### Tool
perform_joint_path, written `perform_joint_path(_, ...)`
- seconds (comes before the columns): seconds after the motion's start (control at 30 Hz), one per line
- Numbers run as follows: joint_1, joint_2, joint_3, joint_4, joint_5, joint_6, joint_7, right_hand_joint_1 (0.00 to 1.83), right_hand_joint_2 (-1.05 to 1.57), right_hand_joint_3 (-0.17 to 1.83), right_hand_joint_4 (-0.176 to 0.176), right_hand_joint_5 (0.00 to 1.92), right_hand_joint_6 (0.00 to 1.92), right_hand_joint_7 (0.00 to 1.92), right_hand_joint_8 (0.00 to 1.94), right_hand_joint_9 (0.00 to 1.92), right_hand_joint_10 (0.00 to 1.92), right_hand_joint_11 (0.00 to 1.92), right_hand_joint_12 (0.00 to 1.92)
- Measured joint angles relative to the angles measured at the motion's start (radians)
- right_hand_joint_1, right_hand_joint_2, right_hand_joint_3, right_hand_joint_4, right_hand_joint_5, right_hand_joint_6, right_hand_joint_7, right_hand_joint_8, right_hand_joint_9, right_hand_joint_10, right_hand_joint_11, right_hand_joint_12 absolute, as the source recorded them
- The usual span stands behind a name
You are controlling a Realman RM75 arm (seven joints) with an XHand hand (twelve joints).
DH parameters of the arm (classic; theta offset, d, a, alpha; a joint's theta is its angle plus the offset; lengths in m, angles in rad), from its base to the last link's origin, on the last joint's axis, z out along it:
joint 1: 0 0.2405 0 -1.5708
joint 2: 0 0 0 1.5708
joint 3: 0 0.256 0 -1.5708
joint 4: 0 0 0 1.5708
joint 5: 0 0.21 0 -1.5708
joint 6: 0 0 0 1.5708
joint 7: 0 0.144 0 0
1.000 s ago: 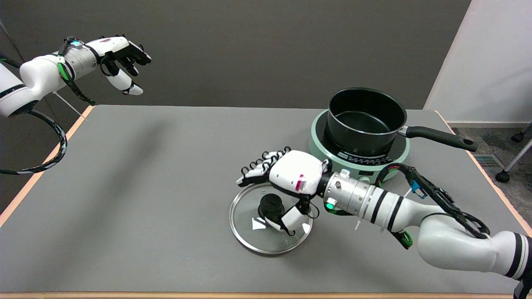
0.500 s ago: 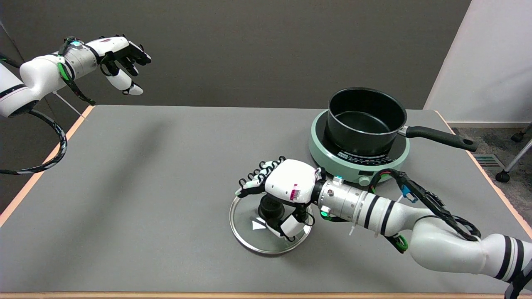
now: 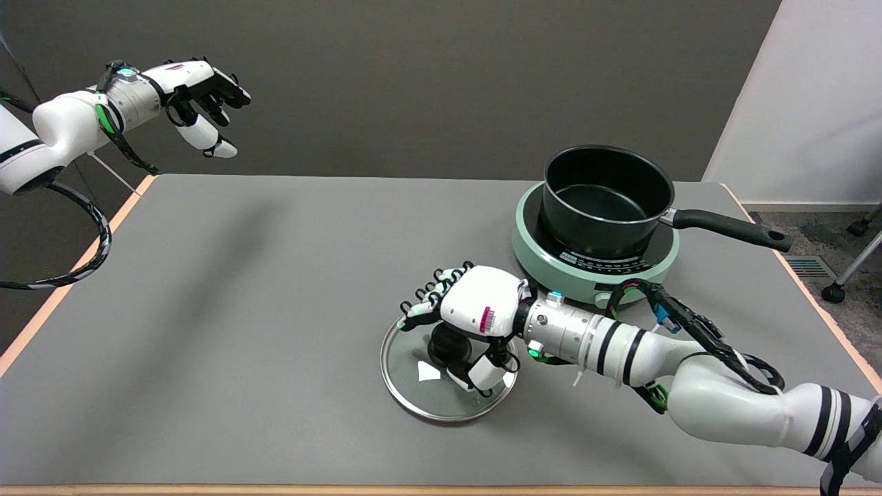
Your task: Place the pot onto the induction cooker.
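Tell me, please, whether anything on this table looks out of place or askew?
Mostly no: the pot sits upright on the induction cooker. Its glass lid lies flat on the table apart from it, with the right hand over its knob.

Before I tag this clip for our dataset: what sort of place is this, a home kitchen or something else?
Probably a lab or test room, not a kitchen: a bare grey table against a plain dark wall, a caster-wheeled frame on carpet at right, and only a pot, induction cooker and glass lid as props.

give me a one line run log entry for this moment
pot: on induction cooker | glass lid: flat on table | right hand: over lid knob, grasp unclear
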Motion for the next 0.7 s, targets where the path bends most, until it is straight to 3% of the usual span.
perform_joint_path(0.2,0.002,-0.001,0.009,-0.013,-0.017,-0.008,-0.005,1.01,0.59,0.95,0.146,0.63,0.42,0.71,0.23,0.68,0.46,0.43,0.95)
perform_joint_path(0.7,0.0,0.004,0.025,-0.026,-0.035,-0.015,-0.01,0.96,0.62,0.97,0.147,0.63,0.49,0.76,0.27,0.71,0.54,0.45,0.98)
